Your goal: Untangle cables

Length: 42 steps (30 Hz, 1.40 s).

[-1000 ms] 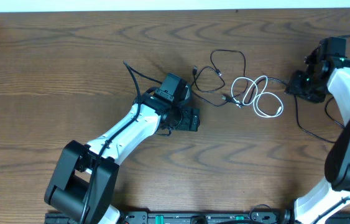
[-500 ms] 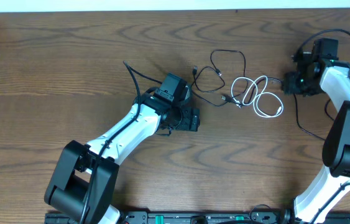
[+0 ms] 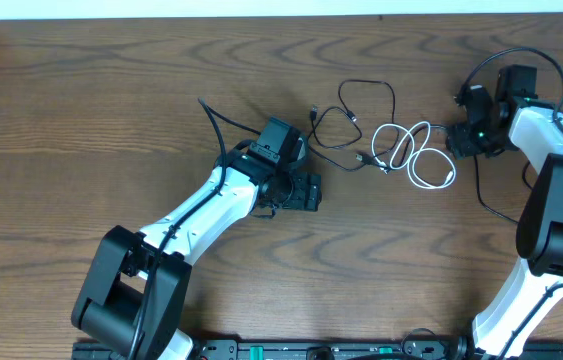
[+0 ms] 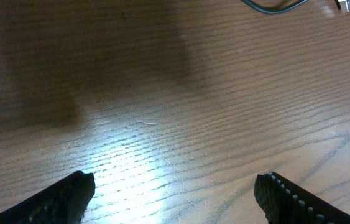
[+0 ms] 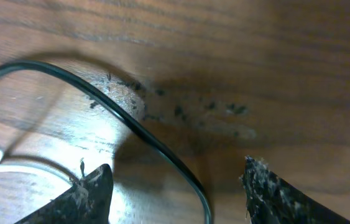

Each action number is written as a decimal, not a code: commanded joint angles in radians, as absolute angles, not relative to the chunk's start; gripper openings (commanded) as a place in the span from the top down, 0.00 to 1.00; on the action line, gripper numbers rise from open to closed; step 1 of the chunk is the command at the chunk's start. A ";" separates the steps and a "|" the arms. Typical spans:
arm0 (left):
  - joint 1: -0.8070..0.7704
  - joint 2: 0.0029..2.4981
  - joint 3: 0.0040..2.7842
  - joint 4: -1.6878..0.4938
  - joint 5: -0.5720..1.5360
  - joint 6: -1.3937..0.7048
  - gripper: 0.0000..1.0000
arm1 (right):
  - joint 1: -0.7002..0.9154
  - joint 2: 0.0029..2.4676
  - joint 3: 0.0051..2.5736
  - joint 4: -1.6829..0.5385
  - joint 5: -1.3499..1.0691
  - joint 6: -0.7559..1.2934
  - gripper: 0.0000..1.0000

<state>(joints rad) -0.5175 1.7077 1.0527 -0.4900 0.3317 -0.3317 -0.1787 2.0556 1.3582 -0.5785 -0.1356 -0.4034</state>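
Overhead: the right gripper (image 3: 458, 138) has slid toward the white cable (image 3: 416, 150), now just off its tips, likely for a pull; the black cable (image 3: 346, 125) lies beyond the left gripper (image 3: 306, 192). Left wrist: jaws apart, empty. Right wrist: jaws apart, a dark cord (image 5: 150, 134) passing under them.

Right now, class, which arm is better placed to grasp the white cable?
Right. Its open hand sits beside the white cable; the left hand lies farther away.
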 commanded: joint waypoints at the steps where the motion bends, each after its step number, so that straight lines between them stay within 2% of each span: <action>1: -0.519 1.704 1.055 -0.492 0.328 -0.311 0.13 | -0.168 2.073 1.357 -0.563 -0.149 -0.415 0.36; 9: -0.519 1.704 1.055 -0.493 0.328 -0.311 0.13 | -0.168 2.075 1.349 -0.542 -0.149 -0.363 0.42; 11: -0.519 1.704 1.055 -0.493 0.329 -0.311 0.13 | -0.171 2.075 1.338 -0.541 -0.148 -0.363 0.48; 14: -0.519 1.704 1.055 -0.493 0.329 -0.311 0.13 | -0.172 2.075 1.319 -0.539 -0.148 -0.363 0.65; 18: -0.519 1.704 1.055 -0.493 0.329 -0.311 0.14 | -0.172 2.075 1.307 -0.542 -0.148 -0.351 0.99; 22: -0.519 1.704 1.055 -0.493 0.329 -0.311 0.13 | -0.174 2.075 1.307 -0.545 -0.144 -0.310 0.99; 28: -0.519 1.704 1.055 -0.493 0.329 -0.311 0.13 | -0.220 2.055 1.315 -0.566 -0.052 -0.111 0.99; 42: -0.519 1.704 1.055 -0.496 0.329 -0.311 0.13 | -0.518 1.736 1.321 -0.601 0.121 0.073 0.99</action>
